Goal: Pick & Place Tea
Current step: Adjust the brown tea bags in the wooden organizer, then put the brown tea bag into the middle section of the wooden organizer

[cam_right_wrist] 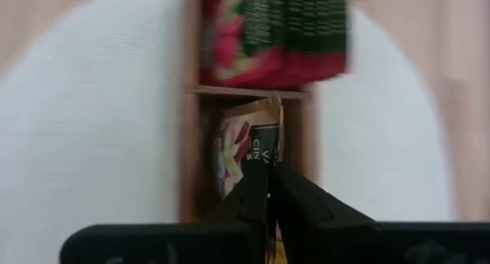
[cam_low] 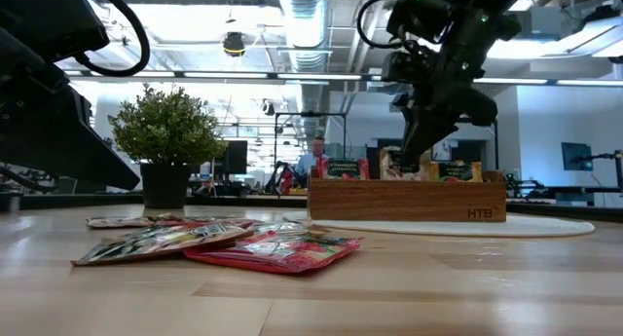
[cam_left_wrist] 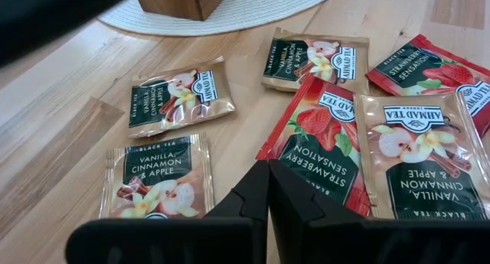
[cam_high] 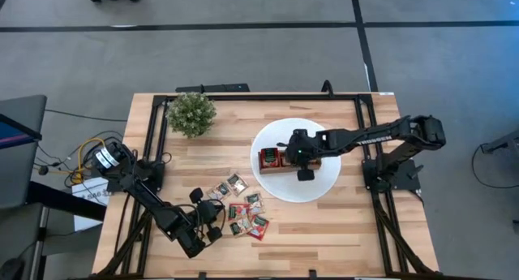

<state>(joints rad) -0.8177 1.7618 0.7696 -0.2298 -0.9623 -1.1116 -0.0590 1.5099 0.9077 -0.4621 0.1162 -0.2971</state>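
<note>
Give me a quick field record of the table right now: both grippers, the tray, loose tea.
right gripper: over the wooden tray, shut on a pale sachet going into the middle compartment
left gripper: shut, empty, low over the loose sachets
tray: on the white plate; red sachets in the compartment next to the middle one
loose tea: flat on the table, between left arm and plate; vanilla and strawberry packets readable
plant: table's far left corner

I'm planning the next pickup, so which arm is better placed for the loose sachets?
Left: its shut gripper hovers beside the loose sachets; the right gripper is over the tray, holding one.
</note>
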